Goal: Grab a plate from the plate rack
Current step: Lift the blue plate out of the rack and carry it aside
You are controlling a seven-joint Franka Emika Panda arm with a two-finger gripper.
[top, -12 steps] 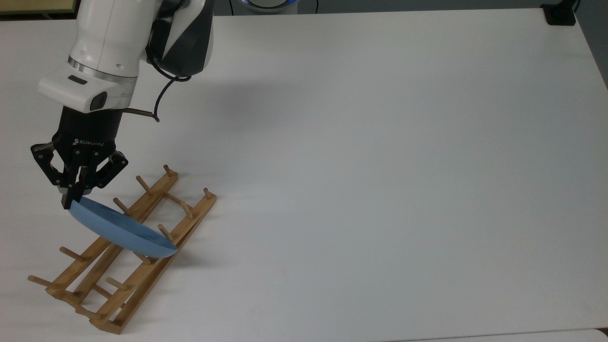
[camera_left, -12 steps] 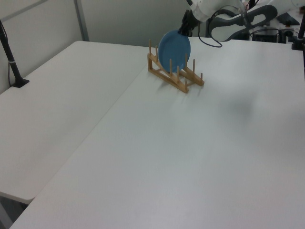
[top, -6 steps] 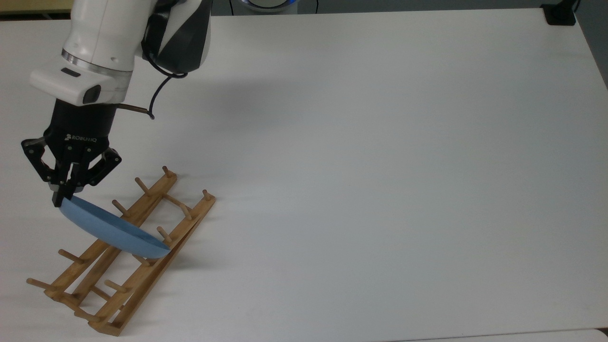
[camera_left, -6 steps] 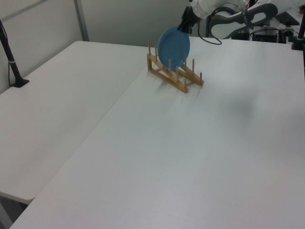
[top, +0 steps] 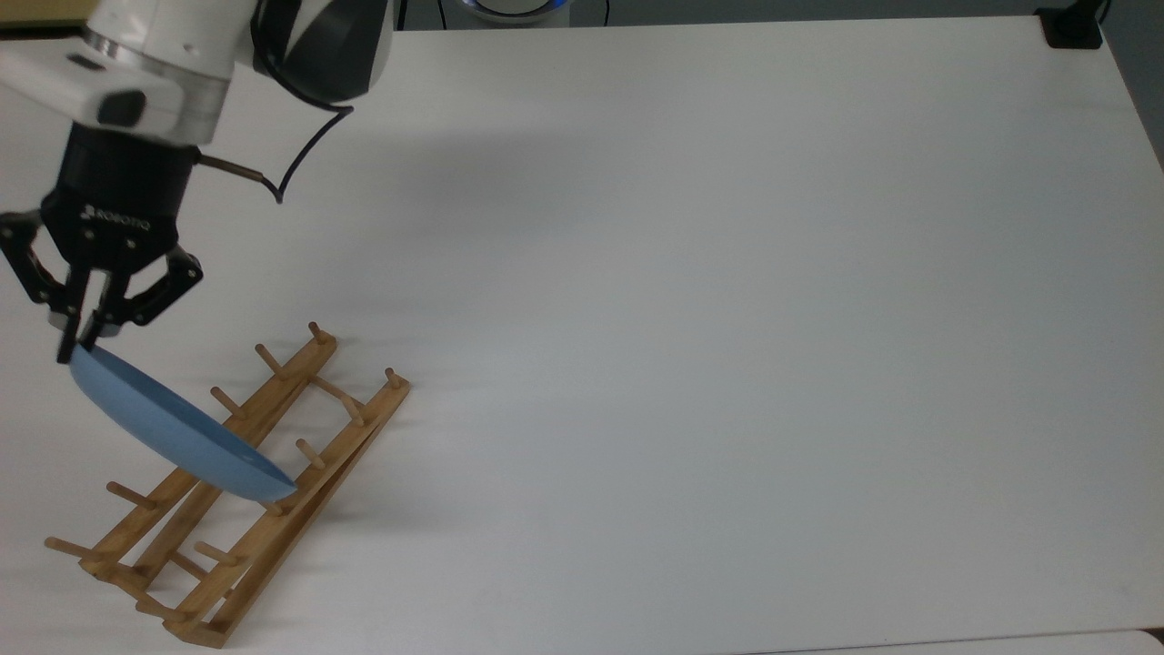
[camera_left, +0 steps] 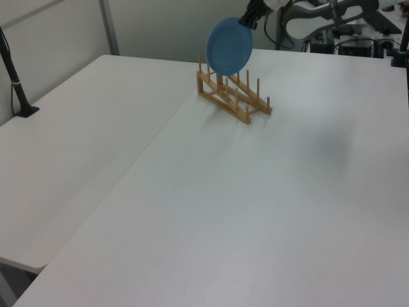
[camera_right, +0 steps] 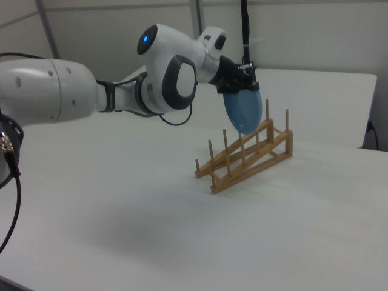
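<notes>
The light-blue plate (top: 173,423) hangs on edge above the wooden plate rack (top: 305,514), tilted. My gripper (top: 75,350) is shut on the plate's upper rim. In the left view the plate (camera_left: 229,46) is raised over the rack (camera_left: 239,105), its lower edge near the tops of the pegs, with the gripper (camera_left: 246,21) at its top right. In the right view the plate (camera_right: 244,111) hangs just above the high end of the rack (camera_right: 248,160). I cannot tell whether the plate touches a peg.
The rack lies at the top view's lower left on a wide white table (top: 727,318). A black mount (top: 1071,27) sits at the top view's far right corner. A black post (camera_left: 16,77) stands at the left view's left edge.
My gripper has risen and moved toward the top view's left with the plate in it. The plate has come up out of the rack's pegs. The rack has stayed nearly still.
</notes>
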